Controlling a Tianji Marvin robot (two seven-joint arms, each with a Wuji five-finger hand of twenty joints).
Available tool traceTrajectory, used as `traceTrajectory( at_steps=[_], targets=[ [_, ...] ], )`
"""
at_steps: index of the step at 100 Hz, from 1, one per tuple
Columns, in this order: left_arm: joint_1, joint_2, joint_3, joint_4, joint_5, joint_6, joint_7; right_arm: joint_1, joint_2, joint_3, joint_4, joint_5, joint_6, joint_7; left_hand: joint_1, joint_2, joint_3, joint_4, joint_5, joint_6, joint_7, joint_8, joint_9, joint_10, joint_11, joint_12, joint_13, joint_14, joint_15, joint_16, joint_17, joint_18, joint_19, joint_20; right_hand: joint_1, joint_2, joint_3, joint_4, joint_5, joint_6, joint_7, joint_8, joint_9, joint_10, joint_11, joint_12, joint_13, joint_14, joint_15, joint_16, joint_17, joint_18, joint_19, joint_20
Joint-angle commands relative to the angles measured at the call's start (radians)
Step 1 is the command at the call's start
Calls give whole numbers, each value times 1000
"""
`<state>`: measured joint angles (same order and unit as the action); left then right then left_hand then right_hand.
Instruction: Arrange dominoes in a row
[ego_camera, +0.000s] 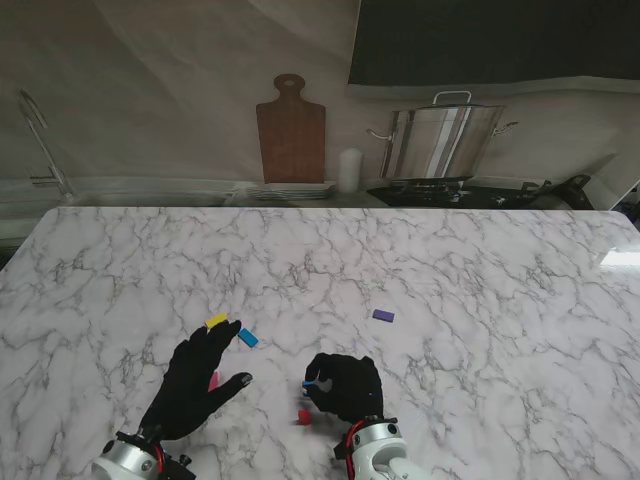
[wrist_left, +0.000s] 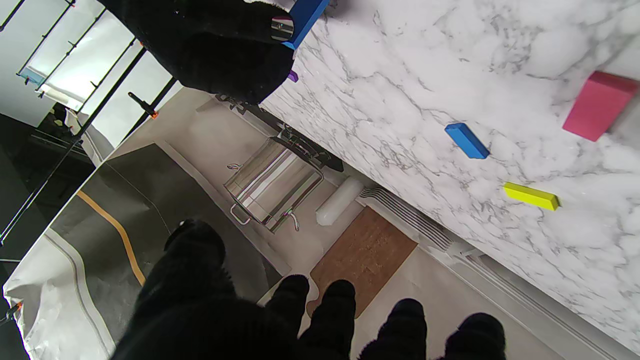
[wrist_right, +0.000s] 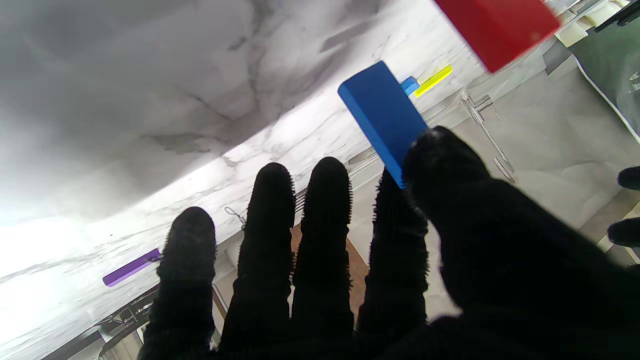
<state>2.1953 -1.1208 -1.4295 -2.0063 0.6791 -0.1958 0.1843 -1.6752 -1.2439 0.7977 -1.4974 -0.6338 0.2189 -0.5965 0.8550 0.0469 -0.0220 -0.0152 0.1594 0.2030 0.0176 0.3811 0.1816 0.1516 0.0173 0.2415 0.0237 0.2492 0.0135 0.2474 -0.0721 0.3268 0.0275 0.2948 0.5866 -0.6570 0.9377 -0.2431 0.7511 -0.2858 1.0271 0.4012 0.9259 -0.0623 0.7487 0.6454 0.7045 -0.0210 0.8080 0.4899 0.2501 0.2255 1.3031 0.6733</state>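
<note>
Fingers of the black-gloved right hand (ego_camera: 345, 386) pinch a dark blue rectangular domino block (wrist_right: 384, 115), its long axis tilted off the white marble table (ego_camera: 480, 270). Nearby, the black-gloved left hand (ego_camera: 195, 382) rests open, fingers spread, over a pink domino (ego_camera: 213, 381).

White marble table (ego_camera: 480, 260) bearing scattered dominoes: yellow (ego_camera: 217, 321), light blue (ego_camera: 248, 338), purple (ego_camera: 383, 316), pink (ego_camera: 213, 381), red (ego_camera: 304, 417).

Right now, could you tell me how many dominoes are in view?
6: yellow domino and light blue domino by the left hand; pink domino under it; blue domino held by the right hand; red domino beside it; purple domino farther right.
</note>
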Motion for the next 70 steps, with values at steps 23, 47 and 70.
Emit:
traceTrajectory(
  at_steps=[23,47,70],
  targets=[
    [4,-1,3,-2,2,0,-14,0,-3,1,9,6,-2,8,14,-12,2,11,-27,4,11,13,-35,-15,-8,9,-13,-2,-4,0,-11,-17,3,14,31,9,34,0,51,-76,88,-10,-28,-14,41,-7,-24,-14,18,-1,-13,-23,27,14],
    [5,-1,4,-2,1,2,-13,4,-1,0,20,0,-3,8,14,-12,2,11,-27,3,11,13,-35,-14,-8,9,-13,-1,-4,1,-11,-17,3,13,25,2,28,-7,63,-113,71,-7,-33,-18,48,-2,-24,-15,18,-2,-13,-23,28,14],
    [6,-1,4,-2,1,2,-12,8,-2,-11,35,-6,-4,2,15,-12,2,11,-27,4,11,13,-35,-15,-8,9,-13,-2,-4,0,-11,-17,3,13,18,-1,22,-12,72,-137,58,-5,-39,-20,56,7,-26,-17,23,1,-13,-23,28,14]
  ],
)
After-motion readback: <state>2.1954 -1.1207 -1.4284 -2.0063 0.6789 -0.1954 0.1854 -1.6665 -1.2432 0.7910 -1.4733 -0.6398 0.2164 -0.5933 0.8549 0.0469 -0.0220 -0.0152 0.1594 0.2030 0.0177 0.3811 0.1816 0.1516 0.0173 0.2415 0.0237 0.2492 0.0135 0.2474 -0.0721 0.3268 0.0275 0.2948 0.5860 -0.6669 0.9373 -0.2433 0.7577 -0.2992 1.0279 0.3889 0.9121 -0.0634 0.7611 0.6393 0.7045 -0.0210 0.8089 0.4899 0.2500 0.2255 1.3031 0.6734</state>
